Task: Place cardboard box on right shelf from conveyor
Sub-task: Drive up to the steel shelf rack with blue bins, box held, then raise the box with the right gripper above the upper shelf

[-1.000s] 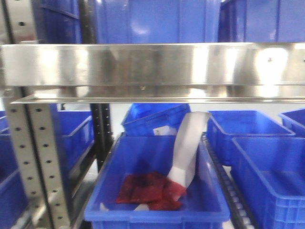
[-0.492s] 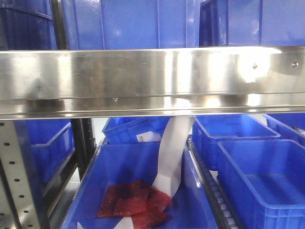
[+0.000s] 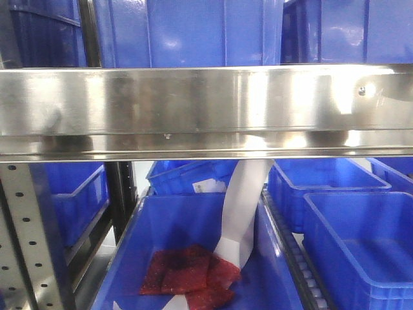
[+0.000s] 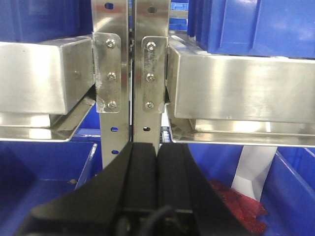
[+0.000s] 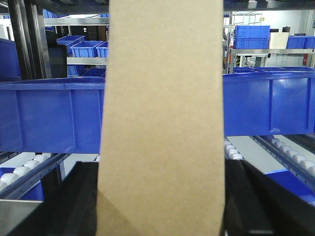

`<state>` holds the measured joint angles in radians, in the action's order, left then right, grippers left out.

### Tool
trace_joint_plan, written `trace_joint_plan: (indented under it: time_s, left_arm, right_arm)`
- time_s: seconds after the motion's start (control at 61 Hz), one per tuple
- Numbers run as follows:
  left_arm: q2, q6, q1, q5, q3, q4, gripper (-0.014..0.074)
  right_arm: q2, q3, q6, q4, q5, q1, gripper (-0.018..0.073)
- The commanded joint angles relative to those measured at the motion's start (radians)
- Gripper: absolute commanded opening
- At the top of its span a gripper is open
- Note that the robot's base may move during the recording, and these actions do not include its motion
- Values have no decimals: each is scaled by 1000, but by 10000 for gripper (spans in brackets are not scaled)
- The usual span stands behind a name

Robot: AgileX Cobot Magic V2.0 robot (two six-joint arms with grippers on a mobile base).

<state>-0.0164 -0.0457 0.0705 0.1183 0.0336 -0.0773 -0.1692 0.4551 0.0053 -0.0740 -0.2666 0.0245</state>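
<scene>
One cardboard box [image 5: 160, 108], plain tan and unmarked, stands upright in the middle of the right wrist view and runs from the top edge to the bottom edge. The right claw [image 5: 160, 172] holds it, with a black finger [image 5: 69, 206] against each lower side of the box, closed onto the cardboard. Whether the box's lower end rests on anything cannot be told. Behind the box, long blue bins [image 5: 44, 113] sit to either side above tracks of white rollers [image 5: 22, 172]. More racks of bins stand further back.

The left claw [image 4: 157, 152] is closed tight. Its two black fingers meet along a single seam with nothing between them. It points at a pair of perforated steel uprights [image 4: 150, 73] close ahead, where riveted plates join polished beams on both sides.

In the front view, the steel shelf [image 3: 206, 110] shows its broad shiny front beam across the whole width, with a perforated post [image 3: 26, 245] below at the left. Upper bins [image 3: 193, 32], also blue, stand on the level above the beam. Beneath it, an open bin [image 3: 155, 219] holds red packets [image 3: 187, 274]. A white strip [image 3: 244, 206] leans up from the packets towards the underside of the beam.
</scene>
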Motion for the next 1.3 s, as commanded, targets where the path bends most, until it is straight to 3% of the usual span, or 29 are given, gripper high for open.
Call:
trace_joint_plan:
  time_s: [0.0, 0.475, 0.77, 0.934, 1.131, 1.279]
  left_arm:
    - [-5, 0, 1, -85, 6, -6, -116]
    - [-5, 0, 1, -85, 6, -6, -116]
    - [-5, 0, 1, -85, 6, -6, -116]
    - [-5, 0, 1, -85, 6, -6, -116]
    - [-5, 0, 1, -85, 6, -6, -116]
    - [-5, 0, 1, -85, 6, -6, -116]
  right_arm:
    - [-9, 27, -5, 2, 107, -7, 69]
    - [-23, 78, -5, 4, 123, -7, 52]
    - [-289, 355, -320, 13, -44, -7, 52]
    - [-453, 472, -459, 4, -47, 14, 52]
    - [-649, 592, -752, 4, -48, 158, 52]
    - [-778, 658, -864, 7, -49, 282, 52]
